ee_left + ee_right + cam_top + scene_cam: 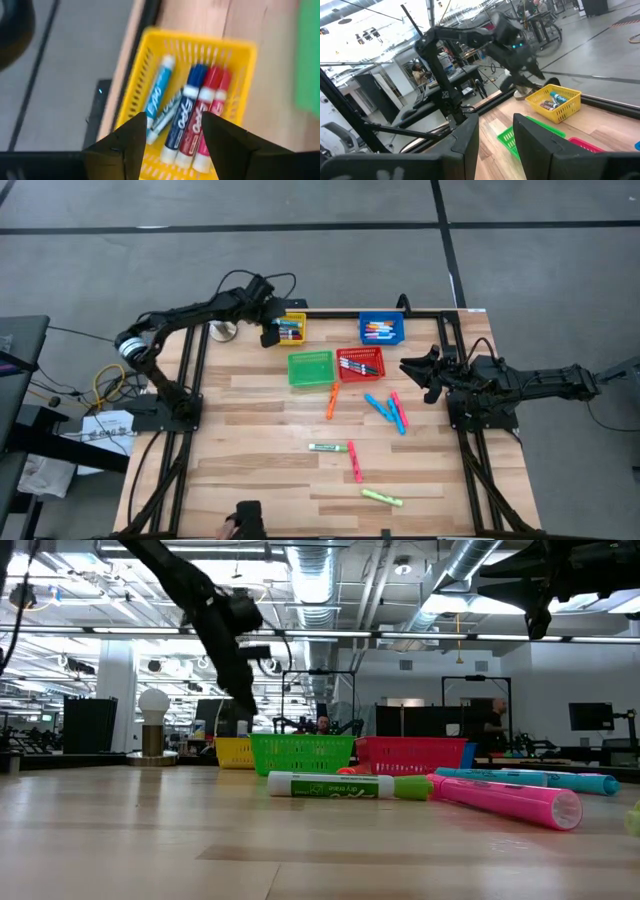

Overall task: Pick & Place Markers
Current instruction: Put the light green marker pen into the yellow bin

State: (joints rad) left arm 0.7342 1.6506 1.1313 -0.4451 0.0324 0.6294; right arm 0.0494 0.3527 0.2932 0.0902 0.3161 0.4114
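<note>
Dark left arm reaches to the table's far edge, left gripper (270, 332) over the yellow basket (296, 319). Loose markers (384, 411) lie mid-table. Its wrist view: fingers (131, 135) parted, empty, above EXPO markers (186, 119). Right gripper (421, 376) hovers, slightly parted.

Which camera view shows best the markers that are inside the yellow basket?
The left wrist view: it looks down into the yellow basket, showing the markers side by side between the open left gripper fingers. High view shows them tiny; right wrist view, distant; low view shows only the basket's wall.
</note>
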